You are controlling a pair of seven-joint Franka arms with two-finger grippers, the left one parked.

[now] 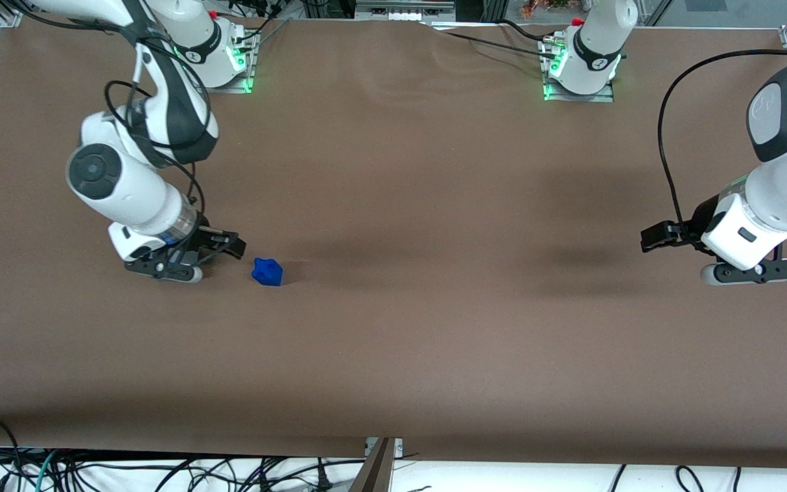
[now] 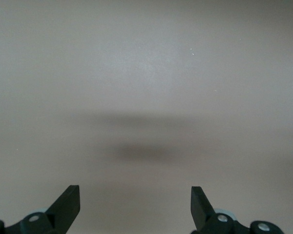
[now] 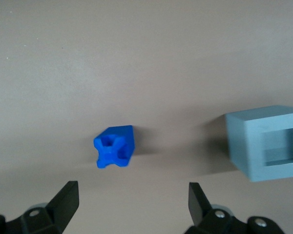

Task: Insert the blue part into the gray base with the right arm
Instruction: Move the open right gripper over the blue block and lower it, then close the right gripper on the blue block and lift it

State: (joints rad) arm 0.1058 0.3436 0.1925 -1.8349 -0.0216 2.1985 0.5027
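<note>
On the brown worktop [image 1: 434,205], the small knobbly bright-blue plastic part [image 1: 267,271] lay at about three o'clock of the black two-finger hand [image 1: 219,249]. Its fingers stood apart, empty, presumably poised for grasping. Beside the part sat the light-gray recessed base block [image 3: 266,144].

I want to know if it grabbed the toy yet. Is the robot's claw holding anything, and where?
Nothing is held. The gripper is open, hovering above the table, and the blue part lies free beside the gray base.

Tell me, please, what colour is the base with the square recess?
Light gray, slightly bluish: the gray base shows best in the right wrist view, beside the blue part.
</note>
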